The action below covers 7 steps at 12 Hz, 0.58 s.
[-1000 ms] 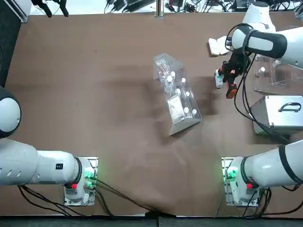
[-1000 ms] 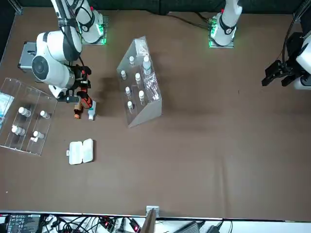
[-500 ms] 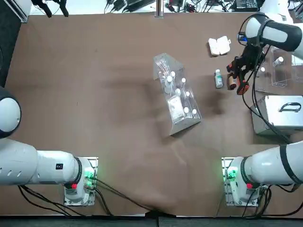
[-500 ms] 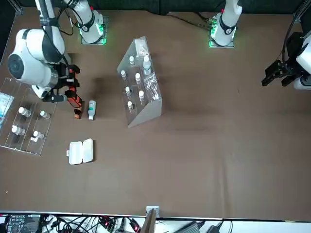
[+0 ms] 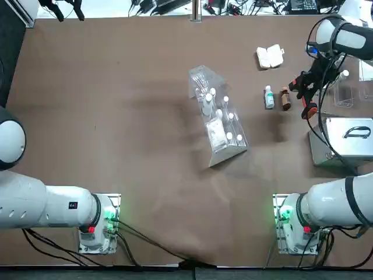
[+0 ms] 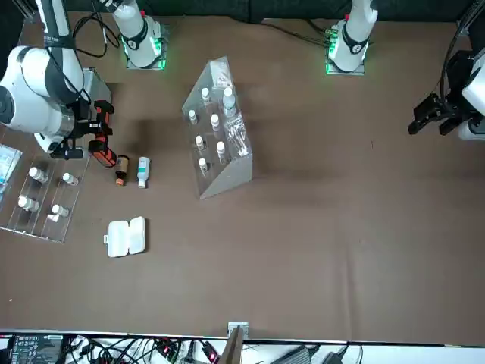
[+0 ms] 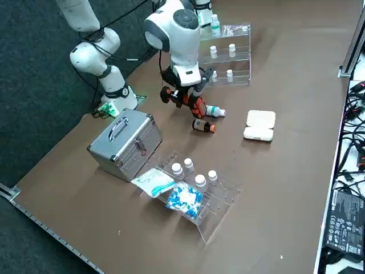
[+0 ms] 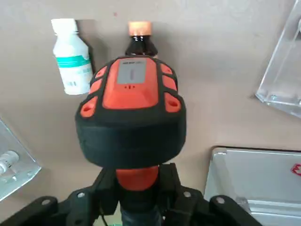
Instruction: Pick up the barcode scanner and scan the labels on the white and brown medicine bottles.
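Two medicine bottles lying side by side on the table: white bottle (image 5: 268, 97), brown bottle (image 5: 285, 98). Just beside the brown one, right gripper (image 5: 307, 88) clamped on one barcode scanner (image 8: 130, 110). Four capped vials upright in the clear rack (image 7: 215, 197).

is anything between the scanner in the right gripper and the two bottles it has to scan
Nothing visible. The right gripper holds the barcode scanner beside the brown bottle and the white bottle, which lie side by side on bare table. In the wrist view only open tabletop separates them.
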Each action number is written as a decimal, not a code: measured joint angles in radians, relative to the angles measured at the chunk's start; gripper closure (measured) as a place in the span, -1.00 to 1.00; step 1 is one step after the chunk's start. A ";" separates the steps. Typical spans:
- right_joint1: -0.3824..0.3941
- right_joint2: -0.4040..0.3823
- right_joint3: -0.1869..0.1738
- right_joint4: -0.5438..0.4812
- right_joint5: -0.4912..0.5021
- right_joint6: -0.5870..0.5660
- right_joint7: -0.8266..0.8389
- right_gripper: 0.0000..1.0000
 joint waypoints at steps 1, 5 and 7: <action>-0.012 0.016 0.000 0.000 0.000 0.001 -0.002 0.15; -0.019 0.050 0.000 0.000 0.000 0.009 -0.003 0.15; -0.027 0.060 0.000 0.000 0.000 0.013 -0.015 0.15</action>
